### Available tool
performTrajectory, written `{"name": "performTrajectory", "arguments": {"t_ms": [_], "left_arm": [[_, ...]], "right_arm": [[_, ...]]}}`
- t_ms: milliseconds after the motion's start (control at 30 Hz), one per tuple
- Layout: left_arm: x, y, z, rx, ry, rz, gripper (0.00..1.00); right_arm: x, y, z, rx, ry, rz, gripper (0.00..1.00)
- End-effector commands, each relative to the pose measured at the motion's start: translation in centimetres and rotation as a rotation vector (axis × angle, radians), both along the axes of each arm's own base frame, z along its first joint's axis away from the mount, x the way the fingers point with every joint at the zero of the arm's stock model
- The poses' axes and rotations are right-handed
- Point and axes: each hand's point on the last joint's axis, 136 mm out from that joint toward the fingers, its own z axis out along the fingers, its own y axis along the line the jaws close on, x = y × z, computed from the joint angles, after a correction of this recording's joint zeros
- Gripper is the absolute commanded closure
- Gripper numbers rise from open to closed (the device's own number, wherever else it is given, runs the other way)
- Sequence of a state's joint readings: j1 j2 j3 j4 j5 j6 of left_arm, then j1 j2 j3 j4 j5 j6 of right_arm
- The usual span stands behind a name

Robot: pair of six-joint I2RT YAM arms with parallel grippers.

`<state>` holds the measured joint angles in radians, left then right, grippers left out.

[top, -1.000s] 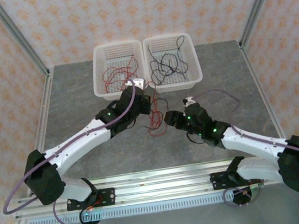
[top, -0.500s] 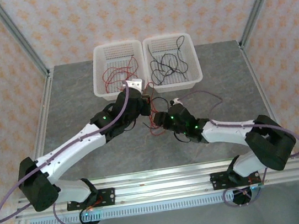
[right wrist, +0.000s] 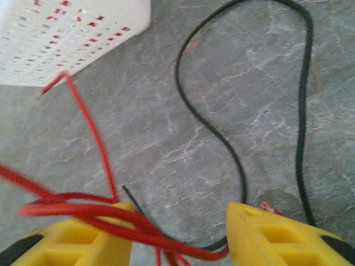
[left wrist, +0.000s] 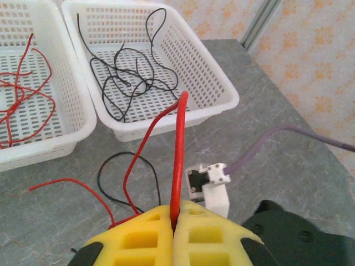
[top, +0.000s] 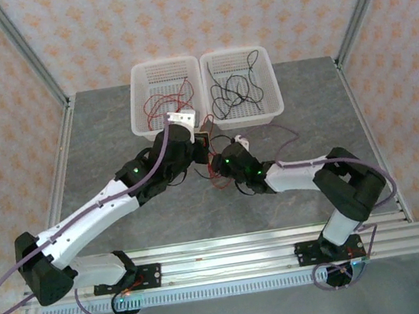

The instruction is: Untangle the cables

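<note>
Sorted: red cables [left wrist: 22, 88], black cables [left wrist: 130, 83] in baskets [left wrist: 188, 119] beyond left gripper [left wrist: 175, 215].
Left gripper: pinching red strand [left wrist: 178, 149].
Right gripper [right wrist: 178, 216]: spread around remaining tangle [right wrist: 72, 210].

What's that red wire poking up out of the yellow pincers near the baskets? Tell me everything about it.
The red cable is a thin, smooth strand that looks plastic-coated. The left end effector is shut on it, yellow fingers pinching it. From there it rises nearly upright, bends in a tight arch in front of the basket of black wires, then drops toward the grey table beside a black cable loop. Its lower end is hidden.
</note>
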<state>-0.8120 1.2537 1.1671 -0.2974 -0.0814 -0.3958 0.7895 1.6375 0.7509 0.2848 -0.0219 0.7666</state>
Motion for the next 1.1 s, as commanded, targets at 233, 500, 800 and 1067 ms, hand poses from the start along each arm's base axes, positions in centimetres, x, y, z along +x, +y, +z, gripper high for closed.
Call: {"name": "performTrajectory", "arguments": {"t_ms": [233,500,800,1067], "left_arm": [[-1.6,1.2,6.6,-0.093,-0.096,-0.004,1.0],[-2.2,3.1,11.4,-0.095,-0.183,0.029,1.0],[-2.0,6.5,16.7,-0.031,-0.31,0.152,1.0],[0.2,8.7,18.1,0.122,-0.38,0.31,1.0]], "right_arm": [[1.2,-1.5,-1.9,-0.126,-0.01,-0.076,0.6],[0.5,-3.7,-3.7,-0.19,0.022,-0.124,0.62],[-1.5,-8.2,-5.0,-0.262,0.053,-0.19,0.62],[-2.9,-11.8,-4.3,-0.283,0.046,-0.244,0.62]]}}
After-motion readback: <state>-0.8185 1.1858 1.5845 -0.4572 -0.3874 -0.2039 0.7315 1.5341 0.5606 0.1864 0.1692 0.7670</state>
